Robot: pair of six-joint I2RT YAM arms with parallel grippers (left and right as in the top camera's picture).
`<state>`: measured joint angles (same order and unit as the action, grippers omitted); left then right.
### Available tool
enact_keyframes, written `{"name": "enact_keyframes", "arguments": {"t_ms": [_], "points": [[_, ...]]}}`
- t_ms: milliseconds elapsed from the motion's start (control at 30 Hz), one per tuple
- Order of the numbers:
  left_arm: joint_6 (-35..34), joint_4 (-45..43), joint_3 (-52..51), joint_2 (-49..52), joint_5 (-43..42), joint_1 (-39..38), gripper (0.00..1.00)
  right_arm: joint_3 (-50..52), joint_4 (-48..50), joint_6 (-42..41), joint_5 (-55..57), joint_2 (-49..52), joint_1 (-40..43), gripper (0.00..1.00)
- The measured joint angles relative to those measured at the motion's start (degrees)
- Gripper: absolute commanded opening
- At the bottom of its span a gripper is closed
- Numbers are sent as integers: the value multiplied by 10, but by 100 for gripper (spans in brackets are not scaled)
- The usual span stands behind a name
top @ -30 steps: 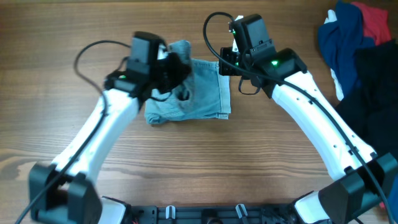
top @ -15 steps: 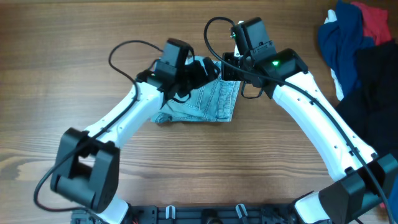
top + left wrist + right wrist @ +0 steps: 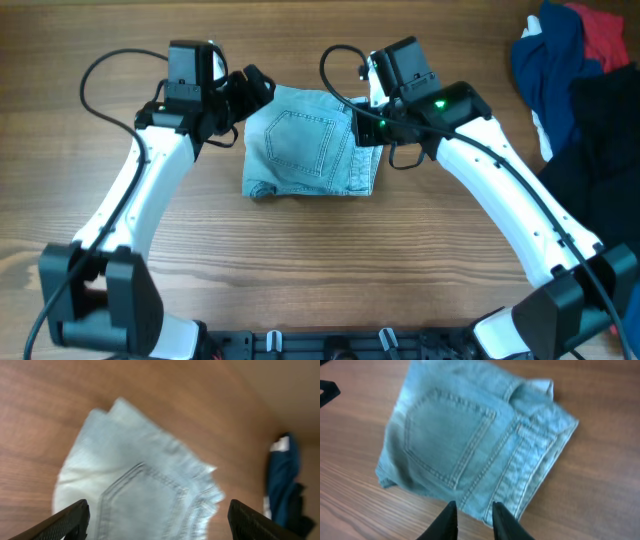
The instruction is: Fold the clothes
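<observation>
Showed the denim shorts (image 3: 305,150) folded into a rough square at upper centre of the overhead frame, flat on the wooden table (image 3: 300,270), with a stitched back pocket facing up and a rolled corner at the bundle's lower left. Caught the left gripper (image 3: 250,88) just off the bundle's upper-left corner, jaws spread wide and holding nothing. In the left wrist view, placed its two black fingertips (image 3: 70,520) at the bottom corners of the frame, with pale denim and a frayed hem between and beyond them. Found the right gripper (image 3: 362,125) at the bundle's right edge, on the waistband side. In the right wrist view, set its fingertips (image 3: 447,522) at bottom centre, parted by a narrow gap at the folded edge, with no cloth visibly pinched. Left a heap of dark navy, red and black garments (image 3: 580,70) in the upper-right corner of the overhead frame, well apart from the shorts.
</observation>
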<state>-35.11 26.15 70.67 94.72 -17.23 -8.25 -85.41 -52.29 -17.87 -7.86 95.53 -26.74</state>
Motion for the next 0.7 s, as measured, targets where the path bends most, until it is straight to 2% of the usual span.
{"name": "enact_keyframes", "arguments": {"t_ms": [200, 300, 467, 567, 700], "points": [[17, 15, 0, 42, 0, 2, 90, 2, -9, -27, 11, 49, 0, 27], [19, 15, 0, 56, 0, 2, 87, 2, -9, -44, 14, 93, 0, 23], [28, 16, 0, 86, 0, 2, 70, 5, 17, -43, -25, 167, 0, 23], [36, 24, 0, 114, 0, 2, 52, 6, 30, -33, -51, 194, 0, 22], [44, 67, 0, 140, 0, 2, 41, 6, 39, -27, -51, 205, 0, 22]]}}
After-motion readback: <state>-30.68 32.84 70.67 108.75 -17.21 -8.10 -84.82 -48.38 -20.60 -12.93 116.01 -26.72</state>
